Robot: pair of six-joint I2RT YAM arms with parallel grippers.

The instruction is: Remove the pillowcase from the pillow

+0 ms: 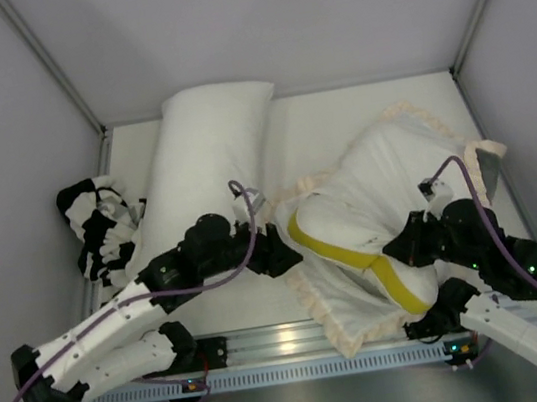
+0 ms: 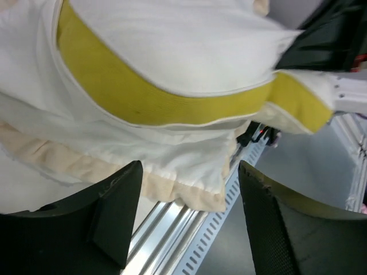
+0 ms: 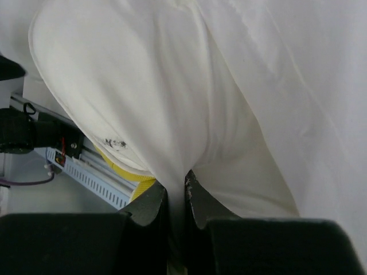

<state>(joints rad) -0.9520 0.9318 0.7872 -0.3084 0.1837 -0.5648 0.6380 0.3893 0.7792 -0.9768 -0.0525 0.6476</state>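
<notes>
The pillowcase [image 1: 400, 166] lies at the centre right, white face up, with its cream frill [image 1: 332, 318] around the edge and a grey corner [image 1: 491, 166] at the far right. The white pillow [image 1: 337, 221], with a yellow side band [image 1: 358, 256], sticks partly out of it toward the near edge. My left gripper [image 1: 281, 253] is open and empty beside the pillow's left end. In the left wrist view [image 2: 190, 200] the frill [image 2: 189, 192] hangs between its jaws. My right gripper [image 1: 404, 246] is shut on a fold of the pillow's white fabric [image 3: 172, 137].
A longer plain white pillow [image 1: 209, 139] lies at the back left. A black-and-white patterned cloth [image 1: 101, 231] is bunched at the left edge. A slotted aluminium rail [image 1: 290, 344] runs along the near edge. Grey walls enclose the table.
</notes>
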